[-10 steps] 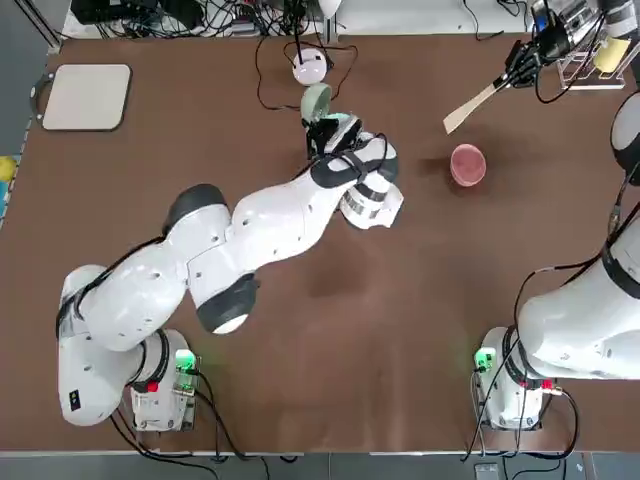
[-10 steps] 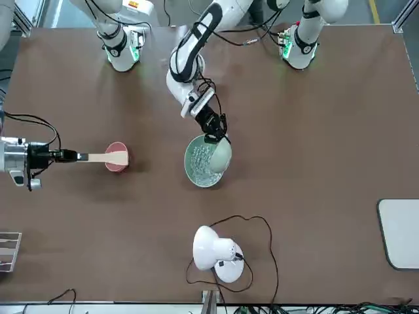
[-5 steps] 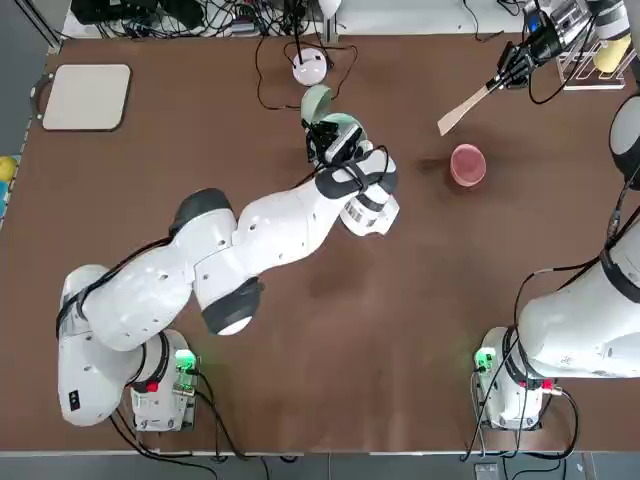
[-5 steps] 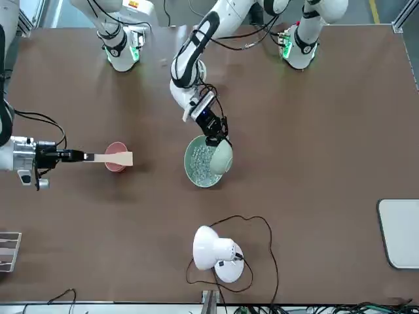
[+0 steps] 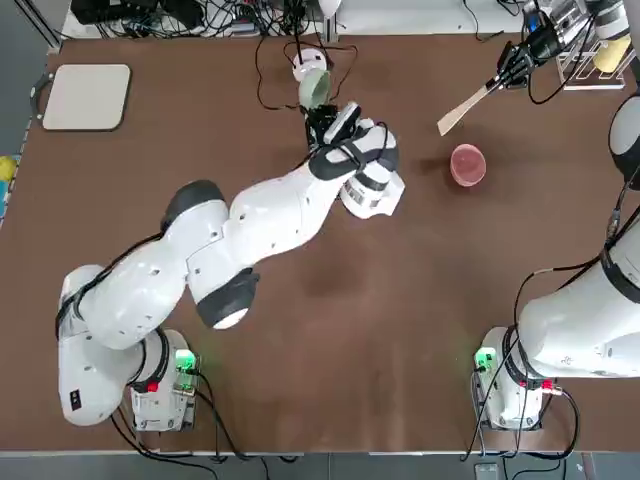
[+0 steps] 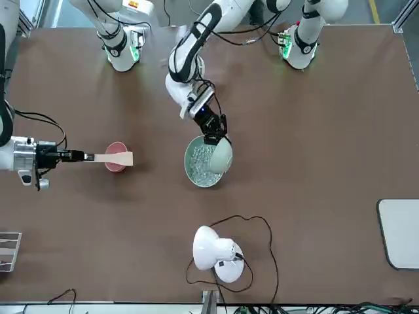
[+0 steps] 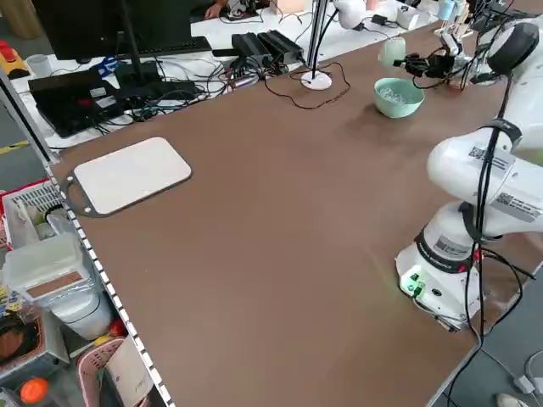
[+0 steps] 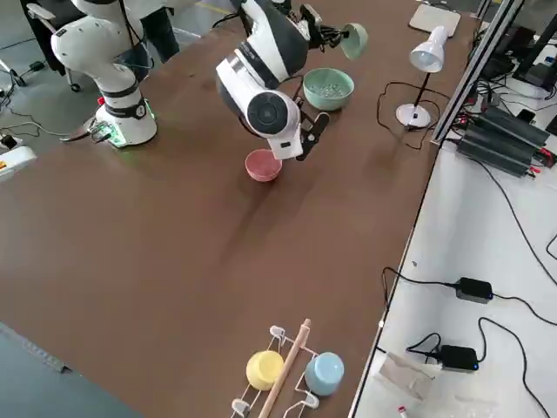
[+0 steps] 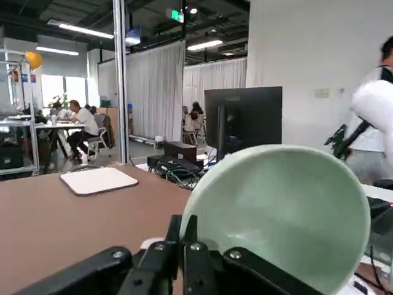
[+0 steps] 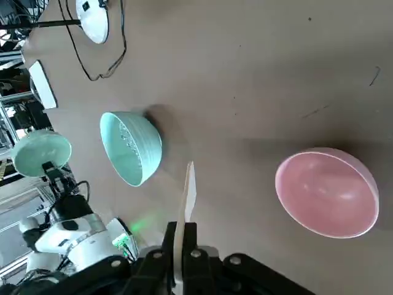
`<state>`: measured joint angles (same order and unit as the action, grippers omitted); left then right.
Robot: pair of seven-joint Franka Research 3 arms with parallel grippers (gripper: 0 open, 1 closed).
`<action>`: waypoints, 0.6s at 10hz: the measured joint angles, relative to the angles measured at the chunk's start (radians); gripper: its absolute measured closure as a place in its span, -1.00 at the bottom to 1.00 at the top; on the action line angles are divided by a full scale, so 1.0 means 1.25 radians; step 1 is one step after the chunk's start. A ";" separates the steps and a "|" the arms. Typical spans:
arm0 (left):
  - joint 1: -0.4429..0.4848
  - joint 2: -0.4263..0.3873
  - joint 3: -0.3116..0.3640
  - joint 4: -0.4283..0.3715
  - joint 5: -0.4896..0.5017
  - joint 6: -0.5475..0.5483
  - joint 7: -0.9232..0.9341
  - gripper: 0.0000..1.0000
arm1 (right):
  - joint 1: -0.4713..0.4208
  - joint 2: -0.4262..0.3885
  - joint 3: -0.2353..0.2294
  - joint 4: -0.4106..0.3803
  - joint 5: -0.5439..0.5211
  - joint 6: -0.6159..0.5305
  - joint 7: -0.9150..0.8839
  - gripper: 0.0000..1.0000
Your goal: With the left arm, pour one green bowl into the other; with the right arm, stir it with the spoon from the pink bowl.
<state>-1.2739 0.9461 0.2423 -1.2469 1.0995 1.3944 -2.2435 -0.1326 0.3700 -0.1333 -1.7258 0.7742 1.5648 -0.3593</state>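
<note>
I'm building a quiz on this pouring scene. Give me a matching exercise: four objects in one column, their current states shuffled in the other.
Things:
1. small green bowl
2. large mint-green bowl
3. spoon
4. pink bowl

States:
A. sits on the table with speckled bits inside
B. held slanting downward in the right end effector
C. tipped on its side in the left end effector
D. empty on the table

Pairs: 1-C, 2-A, 3-B, 4-D
</note>
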 joint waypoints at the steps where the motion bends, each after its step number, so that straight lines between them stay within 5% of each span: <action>1: 0.017 -0.024 0.000 0.002 -0.062 0.010 0.000 0.91 | 0.005 -0.001 0.000 0.000 0.000 0.002 0.008 0.89; 6: 0.102 -0.176 0.004 -0.008 -0.370 0.024 0.132 0.91 | 0.117 -0.047 0.001 0.000 -0.015 0.072 0.206 0.89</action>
<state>-1.1470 0.7264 0.2467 -1.2574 0.6375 1.4238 -2.0787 0.0131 0.3111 -0.1317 -1.7261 0.7549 1.6554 -0.1014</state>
